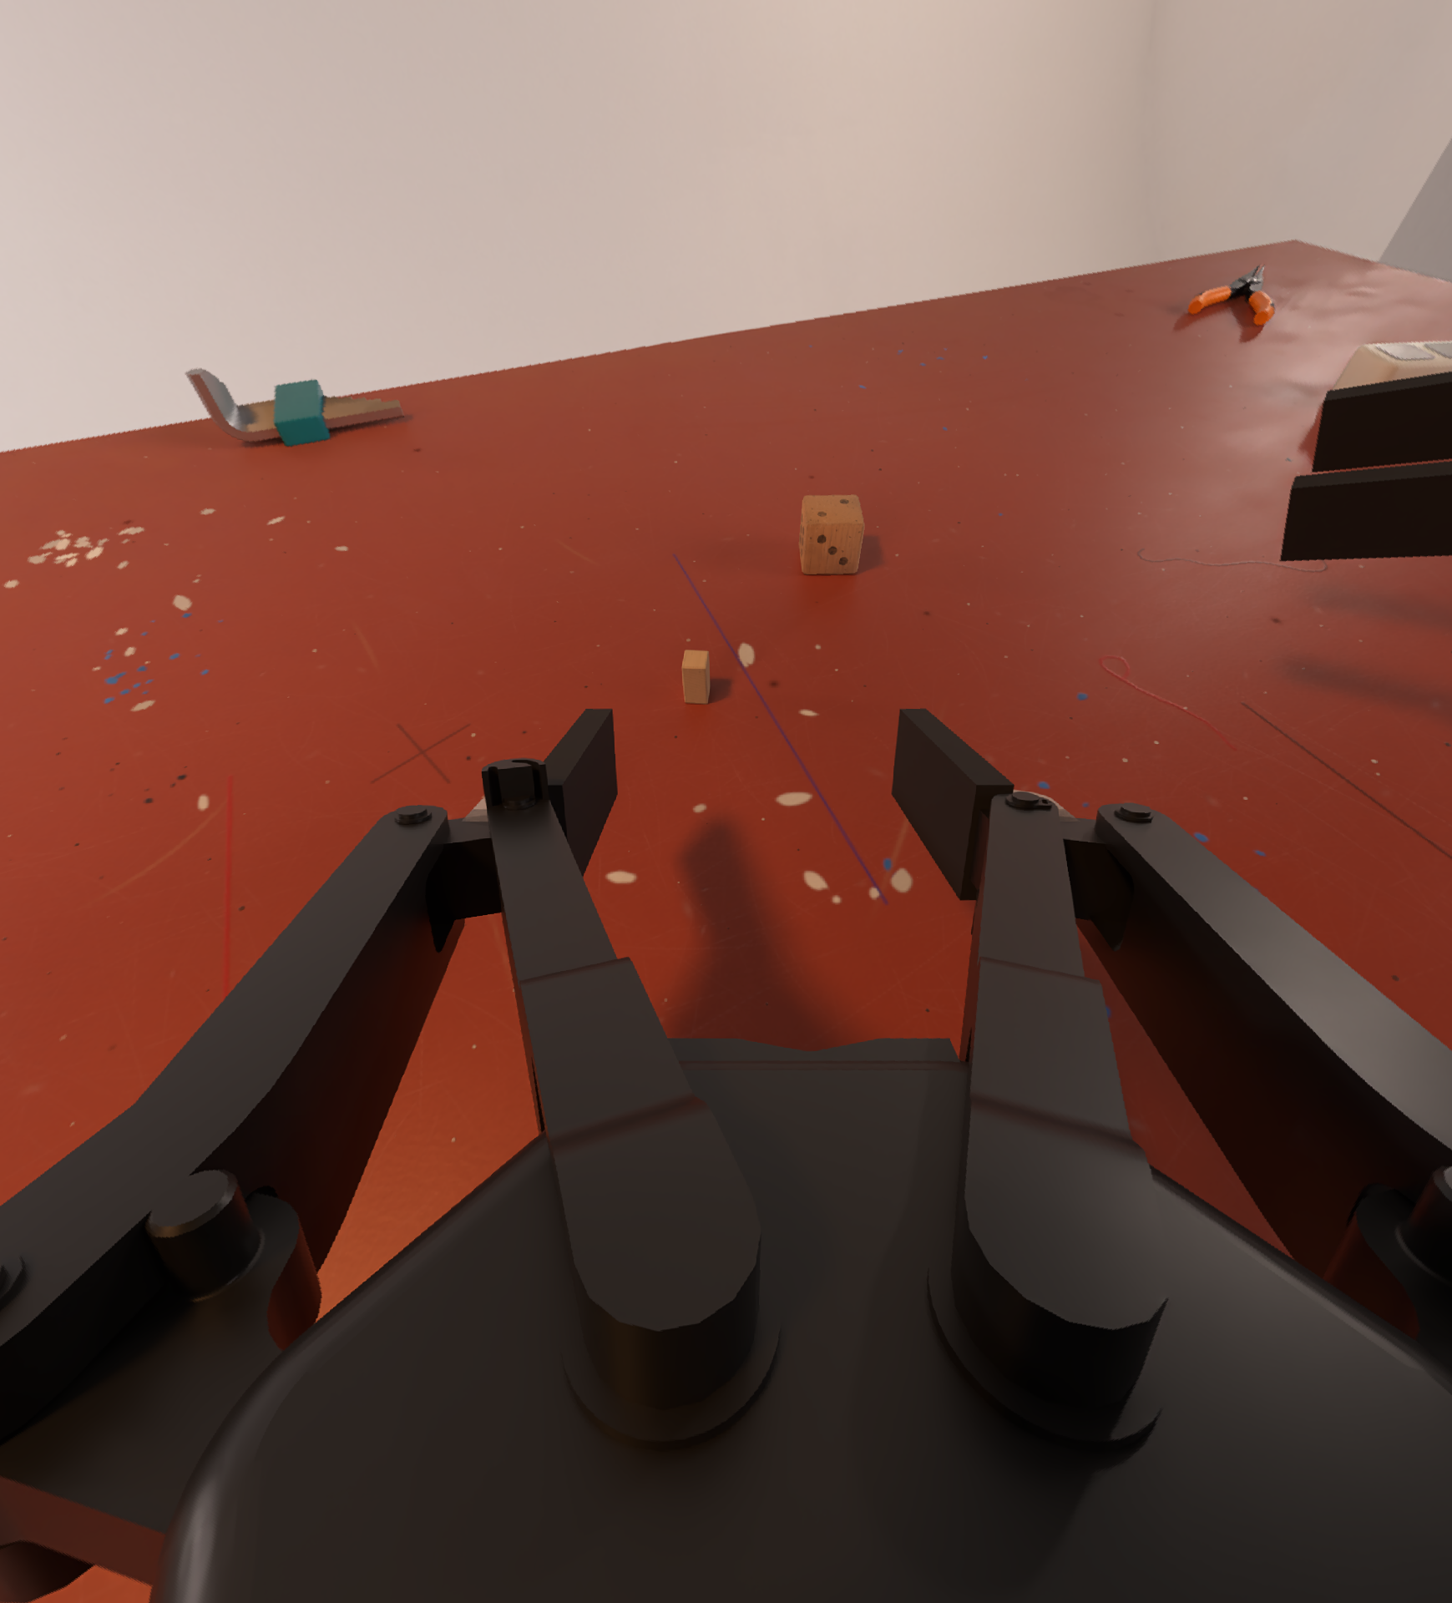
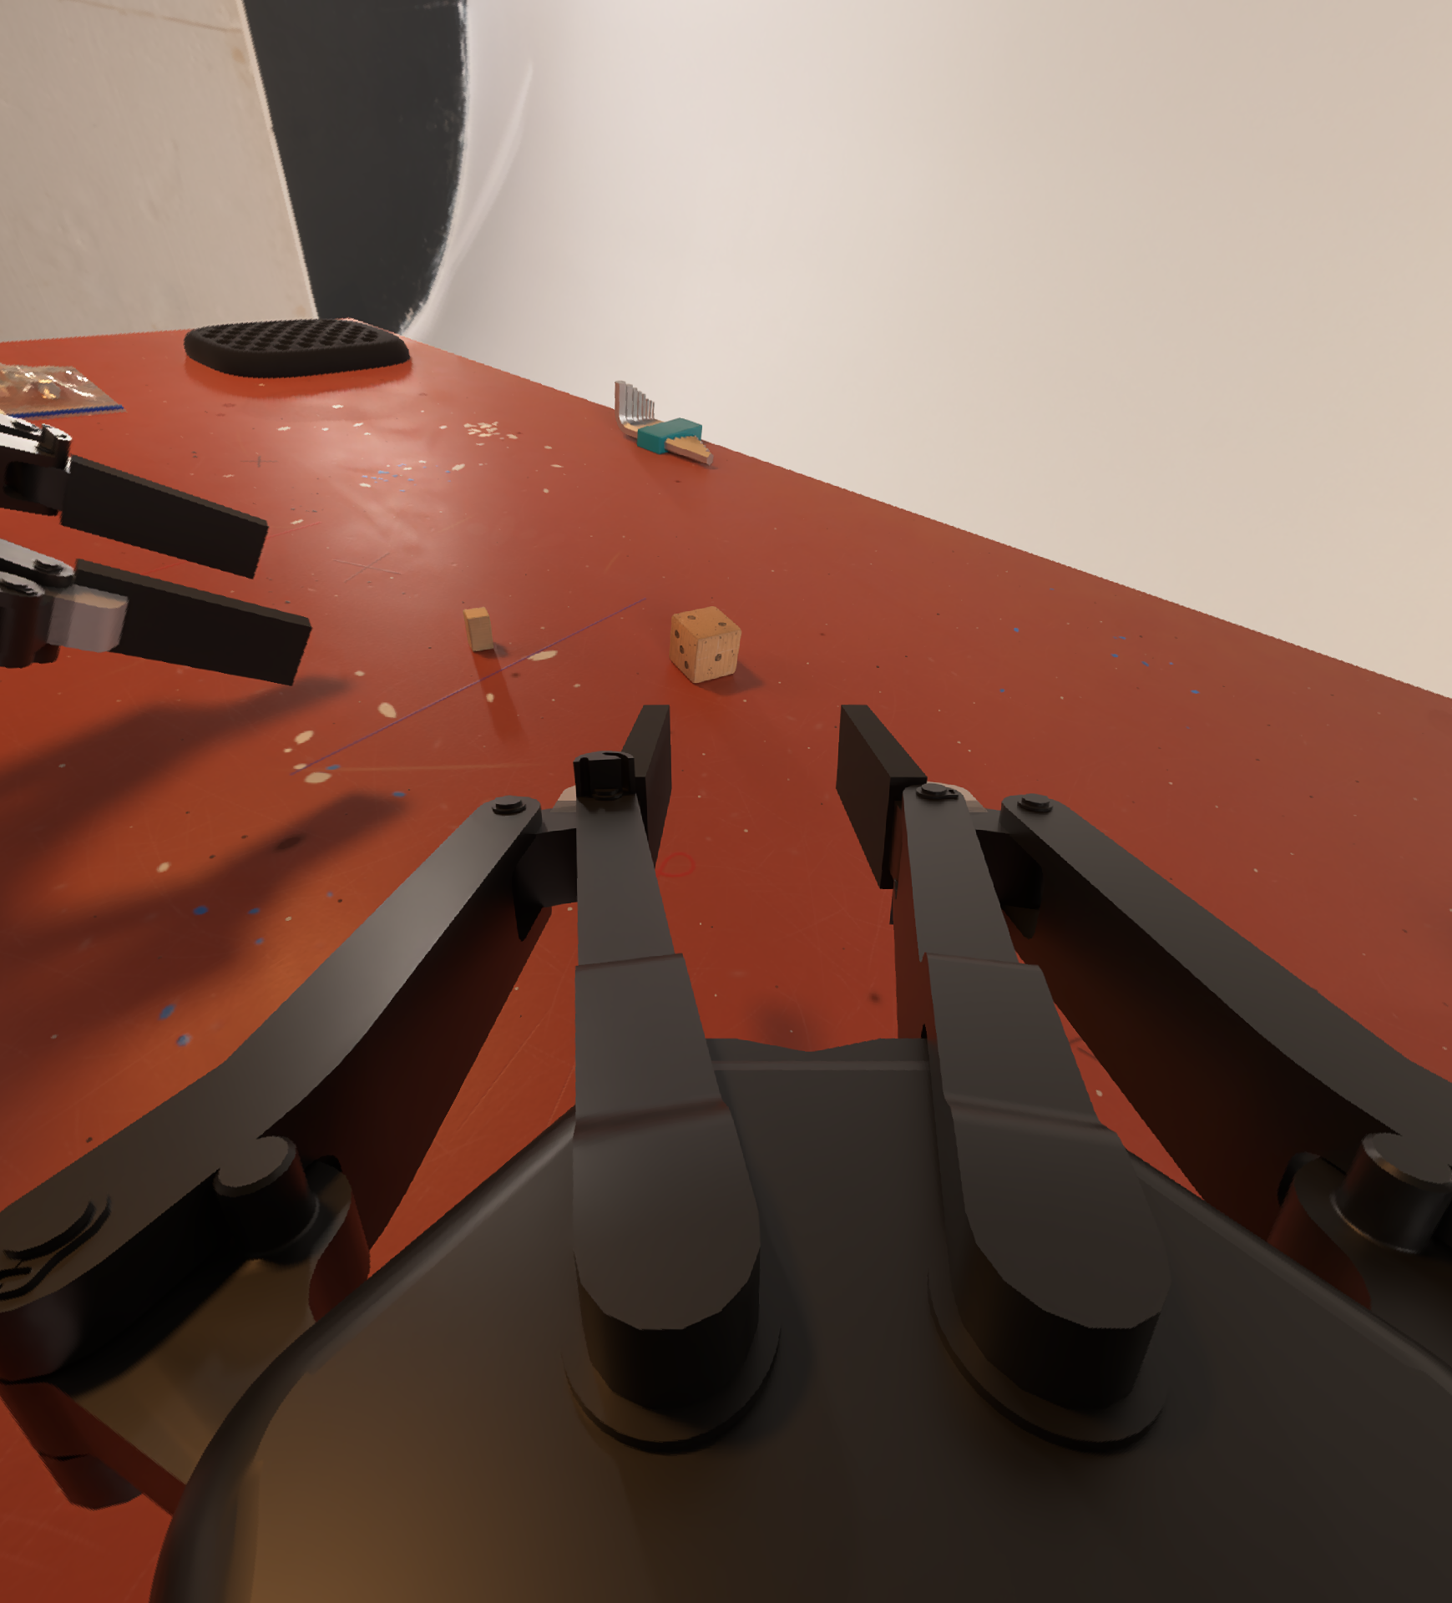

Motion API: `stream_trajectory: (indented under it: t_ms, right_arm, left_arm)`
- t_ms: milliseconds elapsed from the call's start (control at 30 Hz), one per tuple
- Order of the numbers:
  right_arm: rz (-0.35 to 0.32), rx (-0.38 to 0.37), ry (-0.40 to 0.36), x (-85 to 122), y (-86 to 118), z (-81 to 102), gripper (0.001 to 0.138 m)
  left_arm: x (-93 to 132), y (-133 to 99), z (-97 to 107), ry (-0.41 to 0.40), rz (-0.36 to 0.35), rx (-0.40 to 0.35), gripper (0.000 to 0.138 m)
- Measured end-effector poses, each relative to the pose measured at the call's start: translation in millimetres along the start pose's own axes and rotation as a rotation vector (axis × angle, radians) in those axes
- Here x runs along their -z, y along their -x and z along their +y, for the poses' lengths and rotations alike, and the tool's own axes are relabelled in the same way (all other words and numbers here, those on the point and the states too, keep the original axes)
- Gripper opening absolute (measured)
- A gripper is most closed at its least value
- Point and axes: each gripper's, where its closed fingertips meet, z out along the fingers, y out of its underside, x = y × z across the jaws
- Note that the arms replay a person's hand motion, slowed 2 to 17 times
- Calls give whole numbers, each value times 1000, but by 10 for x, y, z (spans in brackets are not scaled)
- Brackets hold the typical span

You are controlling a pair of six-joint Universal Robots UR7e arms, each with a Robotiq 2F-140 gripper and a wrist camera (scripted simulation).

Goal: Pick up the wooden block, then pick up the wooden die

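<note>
A small pale wooden block stands on the red table, just ahead of my left gripper, which is open and empty. A larger wooden die with dark pips sits farther off to the right. In the right wrist view the block and the die lie ahead of my right gripper, which is open and empty and hovers above the table. The left gripper shows at the left there; the right gripper's fingers show at the right edge of the left wrist view.
A hex key set with a teal holder lies near the far edge. Orange-handled pliers and a pale box lie at the far right. A black perforated pad and a plastic bag sit at the far left.
</note>
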Motion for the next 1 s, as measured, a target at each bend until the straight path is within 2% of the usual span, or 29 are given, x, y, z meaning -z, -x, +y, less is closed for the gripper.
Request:
stream_trajectory:
  t_ms: [267,767,1000]
  right_arm:
    - [-1,-3,-2,7,-9,-3,52]
    - [1,-4,-4,17,-29,-1,52]
    - [3,-8,-6,22,-47,-2,52]
  left_arm:
    - [-181,18,-20,45,25,-19,81]
    - [-484,162,-67,114,-8,-49,78]
    - [-583,173,-76,144,5,-50,72]
